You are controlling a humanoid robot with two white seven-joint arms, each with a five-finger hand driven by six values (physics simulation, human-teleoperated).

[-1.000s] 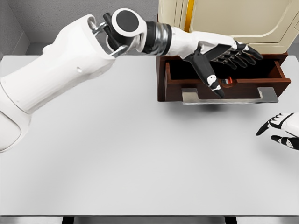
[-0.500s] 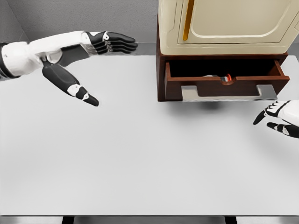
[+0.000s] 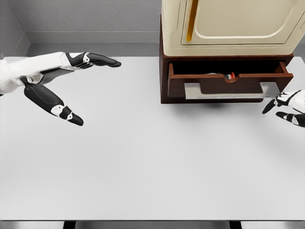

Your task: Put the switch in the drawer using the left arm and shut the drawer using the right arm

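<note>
The dark wooden drawer [image 3: 228, 86] stands partly open under a cream cabinet [image 3: 228, 24]. Its grey handle [image 3: 231, 90] faces me. A small part of the switch [image 3: 230, 76], red and white, shows inside over the drawer's front edge. My left hand [image 3: 71, 88] hovers over the table at the far left, open and holding nothing, fingers stretched out. At the right edge my right hand [image 3: 285, 107] is open, its fingers [image 3: 271, 106] just right of the handle's end and close to the drawer front; contact cannot be told.
The white table [image 3: 152, 162] spreads below both hands. A grey wall runs behind it. The cabinet body rests on the drawer unit at the back right.
My left arm has pulled out of the drawer and swung to the far left. The right hand rose toward the drawer front, and the drawer sits further in than before.
</note>
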